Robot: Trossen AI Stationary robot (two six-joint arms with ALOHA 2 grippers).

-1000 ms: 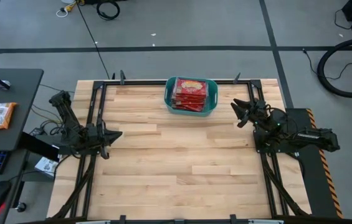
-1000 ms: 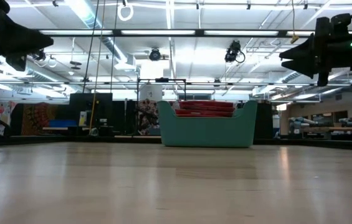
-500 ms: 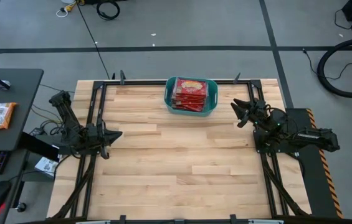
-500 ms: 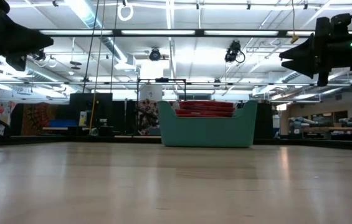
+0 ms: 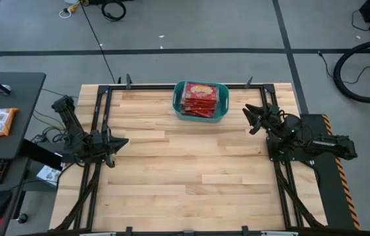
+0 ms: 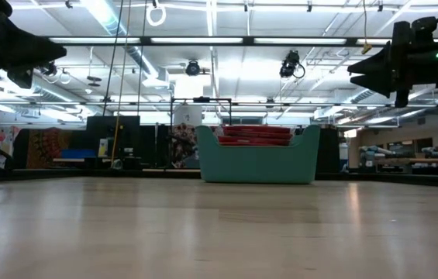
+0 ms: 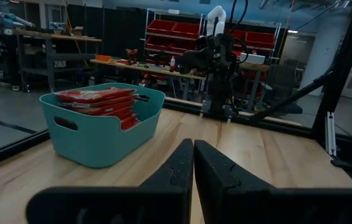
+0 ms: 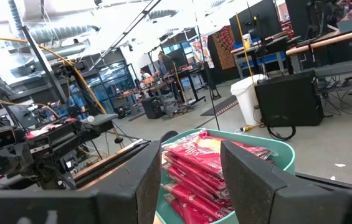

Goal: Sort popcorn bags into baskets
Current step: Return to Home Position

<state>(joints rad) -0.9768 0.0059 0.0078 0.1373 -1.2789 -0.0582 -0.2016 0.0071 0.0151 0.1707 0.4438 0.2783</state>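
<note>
At the top centre of the high view, the teal tub (image 5: 201, 118) holds a stack of red popcorn bags (image 5: 200, 98); none lies loose on the wooden table (image 5: 191, 170). Sorting looks finished, and the step in hand seems to be parking the arms. The left gripper (image 5: 123, 141), at the frame's left-middle, has its fingers pressed together and holds nothing. The right gripper (image 5: 248, 120), at right-middle, is spread and empty. The next move probably calls only for settling both arms at rest.

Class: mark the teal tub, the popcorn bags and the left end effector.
teal tub (image 7: 101, 140), left wrist view, front wall.
popcorn bags (image 5: 200, 98), high view, top packet.
left end effector (image 7: 193, 147), left wrist view, between its fingertips.
</note>
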